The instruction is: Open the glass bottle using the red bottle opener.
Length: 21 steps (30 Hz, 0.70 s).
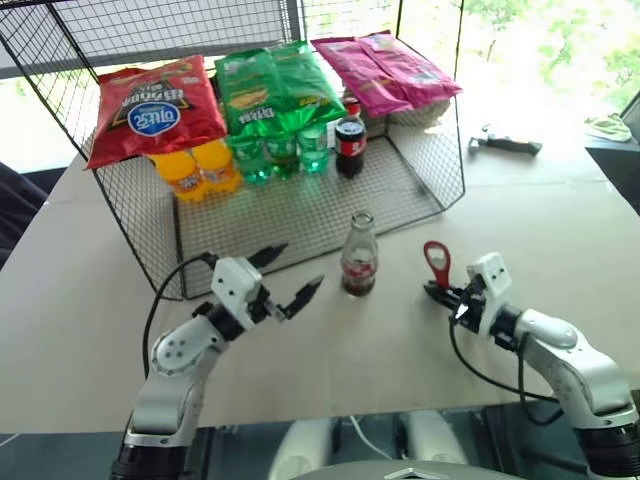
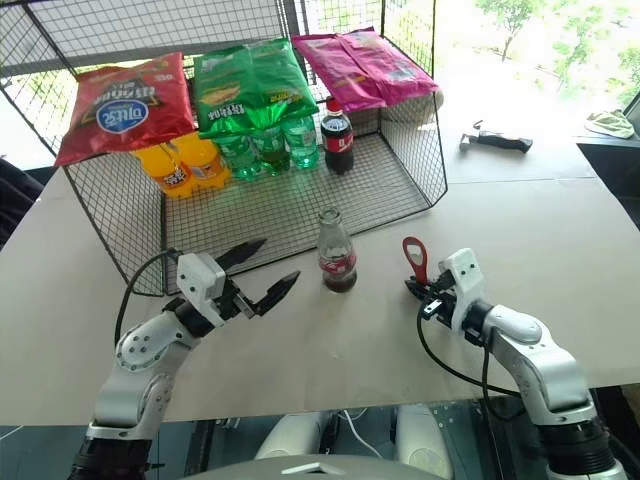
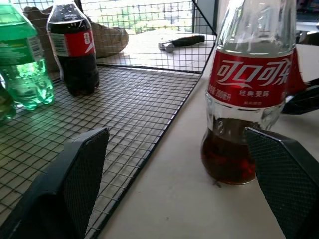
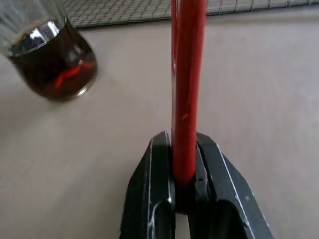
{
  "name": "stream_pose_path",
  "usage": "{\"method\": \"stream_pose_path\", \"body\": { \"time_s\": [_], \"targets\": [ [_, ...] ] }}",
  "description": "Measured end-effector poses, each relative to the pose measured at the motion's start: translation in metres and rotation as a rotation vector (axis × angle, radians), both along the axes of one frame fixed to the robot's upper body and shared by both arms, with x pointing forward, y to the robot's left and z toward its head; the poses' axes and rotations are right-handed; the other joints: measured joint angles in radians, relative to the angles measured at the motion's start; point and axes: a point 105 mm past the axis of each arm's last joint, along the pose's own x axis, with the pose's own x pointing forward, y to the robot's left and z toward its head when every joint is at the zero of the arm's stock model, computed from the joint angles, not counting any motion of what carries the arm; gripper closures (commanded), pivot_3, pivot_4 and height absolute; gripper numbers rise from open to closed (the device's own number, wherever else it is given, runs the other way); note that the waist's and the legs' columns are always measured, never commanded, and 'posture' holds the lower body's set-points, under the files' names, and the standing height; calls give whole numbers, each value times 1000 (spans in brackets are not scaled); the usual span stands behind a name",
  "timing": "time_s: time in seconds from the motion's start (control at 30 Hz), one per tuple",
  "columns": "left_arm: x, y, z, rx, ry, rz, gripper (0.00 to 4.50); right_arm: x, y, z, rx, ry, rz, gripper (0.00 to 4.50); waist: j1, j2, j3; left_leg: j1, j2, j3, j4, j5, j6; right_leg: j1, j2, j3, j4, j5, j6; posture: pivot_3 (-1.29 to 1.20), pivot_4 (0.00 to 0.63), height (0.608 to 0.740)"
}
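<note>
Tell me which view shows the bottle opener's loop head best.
The left eye view: the red bottle opener stands upright, loop head fully visible, in the right gripper. The right eye view matches; the right wrist view shows just its handle edge.

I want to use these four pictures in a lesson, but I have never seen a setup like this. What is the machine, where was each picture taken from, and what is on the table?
This is a two-armed robot; each arm ends in a two-fingered claw. The two wide pictures come from cameras in its head, looking down over the arms. The two close-ups come from a camera on each wrist, looking along that claw's fingers.

On the table stands a small glass bottle with a little dark drink and no cap on its mouth. Behind it a wire basket lies on its side, with drink bottles inside and snack bags on top.

The left claw is open beside the bottle, not touching it. The right claw is shut on a red bottle opener, held upright.
</note>
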Motion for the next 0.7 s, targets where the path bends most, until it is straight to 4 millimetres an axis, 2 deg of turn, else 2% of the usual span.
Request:
{"method": "stream_pose_path", "body": {
  "time_s": [0.03, 0.07, 0.1, 0.17, 0.2, 0.23, 0.27, 0.33, 0.47, 0.6, 0.7],
  "targets": [
    [1, 2, 1, -1, -8, 19, 0, -1, -2, 1, 4, 20, 1, 3604, 1, 0, 0, 0, 0, 0, 0, 0, 0, 0, 0, 0, 0, 0, 0, 0, 150, 740],
    [3, 3, 2, -6, -18, 43, 0, -2, -2, 2, 9, 37, 4, 3321, 1, 0, 0, 0, 0, 0, 0, 0, 0, 0, 0, 0, 0, 0, 0, 0, 150, 740],
    [6, 5, 4, -32, -26, 74, 0, -3, -4, 2, 8, 49, 4, 2741, 3, 0, 0, 0, 0, 0, 0, 0, 0, 0, 0, 0, 0, 0, 0, 0, 150, 740],
    [8, 9, 5, -62, -29, 115, 0, -4, -5, 3, 9, 52, 7, 1843, 5, -1, 0, 0, 0, 0, 0, 0, 0, 0, 0, 0, 0, 0, 0, 0, 150, 740],
    [8, 10, 5, -77, -24, 127, 0, -5, -6, 4, 7, 52, 8, 1581, 5, -1, 0, 0, 0, 0, 0, 0, 0, 0, 0, 0, 0, 0, 0, 0, 150, 740],
    [7, 11, 3, -85, -15, 142, 0, -6, -8, 5, 3, 51, 12, 977, 6, -1, -1, -1, 0, 0, 0, 0, 0, 0, 0, 0, 0, 0, 0, 0, 150, 740],
    [5, 13, 1, -85, -7, 149, 0, -6, -9, 5, 3, 51, 10, 608, 6, -1, -1, -1, 0, 0, 0, 0, 0, 0, 0, 0, 0, 0, 0, 0, 150, 740],
    [-2, 20, -8, -72, 31, 160, 0, -7, -16, 7, 2, 35, -4, 608, 6, -1, -1, 0, 0, 0, 0, 0, 0, 0, 0, 0, 0, 0, 0, 0, 150, 740],
    [-29, 39, -37, -25, 186, 150, 0, -13, -42, 5, -72, -31, -19, 608, 6, -1, -1, 0, 0, 1, 0, 0, 0, 0, 0, 0, -1, 0, 0, 0, 150, 740],
    [-55, 38, -55, -11, 300, 108, 0, -21, -54, 10, -86, -156, 25, 608, 8, -1, -1, 1, 0, 1, 0, -2, 4, 1, -1, -1, -1, 0, 0, 0, 150, 740],
    [-72, 38, -61, -4, 356, 90, 0, -34, -73, 10, -118, -224, 74, 608, 14, -1, -1, 1, 0, 1, 0, -3, 4, 2, -1, -1, -1, 0, 0, 0, 150, 740]
  ]
}}
